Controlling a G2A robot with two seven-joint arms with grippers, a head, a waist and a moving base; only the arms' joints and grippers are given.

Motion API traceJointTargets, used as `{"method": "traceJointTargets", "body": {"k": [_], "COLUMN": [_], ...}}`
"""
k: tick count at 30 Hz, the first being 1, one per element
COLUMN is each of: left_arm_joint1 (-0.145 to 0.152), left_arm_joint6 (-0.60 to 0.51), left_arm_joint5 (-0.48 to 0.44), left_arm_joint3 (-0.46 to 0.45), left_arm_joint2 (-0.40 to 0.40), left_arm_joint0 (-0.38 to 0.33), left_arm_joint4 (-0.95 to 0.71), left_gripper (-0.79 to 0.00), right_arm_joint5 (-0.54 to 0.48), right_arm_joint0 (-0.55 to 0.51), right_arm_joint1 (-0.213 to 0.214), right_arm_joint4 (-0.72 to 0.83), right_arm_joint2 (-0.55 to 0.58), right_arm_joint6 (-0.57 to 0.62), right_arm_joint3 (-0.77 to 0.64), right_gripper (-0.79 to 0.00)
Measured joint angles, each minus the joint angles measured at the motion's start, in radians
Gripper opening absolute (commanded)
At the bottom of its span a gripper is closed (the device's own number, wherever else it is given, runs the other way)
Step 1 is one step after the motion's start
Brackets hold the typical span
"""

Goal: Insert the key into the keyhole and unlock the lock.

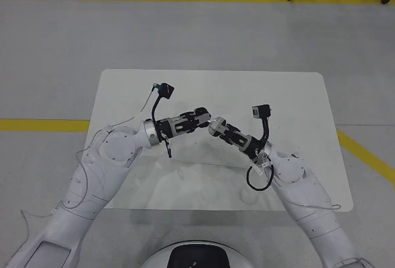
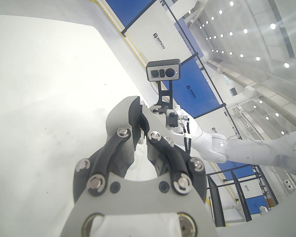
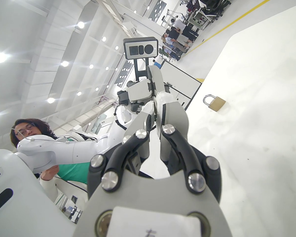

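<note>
**Lock Is Shut, Key Is Not In Yet**

The padlock (image 3: 215,102) lies flat on the white table (image 3: 261,136). Its silver loop is pushed down into the gold body, so it looks locked. Nothing is stuck in it and nothing touches it.

Both arms are over the middle of the table, apart from the padlock. The left gripper (image 2: 139,104) and the right gripper (image 3: 155,101) point at each other, tip to tip, very close. The left gripper's fingers are pressed together. The right gripper's fingers are pressed together too, with just a thin crack between the pads. Something small may be pinched where the two tips meet, but it is too hidden to say if it is the key.

So I think the job has hardly begun. No part of the unlocking is done. One gripper must hold the key well. The padlock must be held steady. Then the key has to go into the keyhole and be turned until the loop pops up.
</note>
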Motion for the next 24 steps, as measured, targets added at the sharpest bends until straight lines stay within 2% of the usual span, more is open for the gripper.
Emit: {"method": "traceJointTargets", "body": {"k": [3,4,5,6,11,16,22,24], "left_arm_joint1": [0.001,0.001,0.001,0.002,0.005,0.021,0.062,0.083], "left_arm_joint6": [-0.004,-0.006,-0.009,-0.012,-0.032,-0.030,-0.046,-0.049], "left_arm_joint5": [-0.001,-0.002,-0.003,-0.005,-0.017,-0.032,-0.106,-0.138], "left_arm_joint3": [0.000,0.000,0.000,0.001,0.004,0.012,0.002,-0.015], "left_arm_joint2": [-0.002,-0.002,-0.002,-0.001,-0.011,-0.082,-0.241,-0.322], "left_arm_joint0": [-0.001,-0.002,-0.003,-0.005,-0.015,-0.016,0.011,0.038], "left_arm_joint4": [0.001,0.001,0.002,0.003,0.018,0.018,0.100,0.168], "left_gripper": [-0.785,-0.554,-0.114,0.000,0.000,0.000,0.000,0.000], "right_arm_joint5": [0.008,0.010,0.012,0.013,0.021,0.012,-0.010,-0.010], "right_arm_joint0": [0.004,0.005,0.007,0.008,0.016,0.020,0.030,0.031], "right_arm_joint1": [0.000,-0.001,-0.001,-0.001,-0.002,-0.004,-0.006,-0.006], "right_arm_joint4": [-0.005,-0.007,-0.009,-0.010,-0.017,-0.020,-0.066,-0.072], "right_arm_joint2": [-0.001,-0.001,-0.001,-0.002,-0.003,0.000,0.008,0.007], "right_arm_joint6": [0.006,0.009,0.012,0.014,0.022,0.008,-0.033,-0.038], "right_arm_joint3": [-0.004,-0.005,-0.005,-0.006,-0.006,-0.001,0.015,0.016], "right_gripper": [-0.785,-0.785,-0.785,-0.785,-0.785,-0.785,-0.785,-0.785]}}
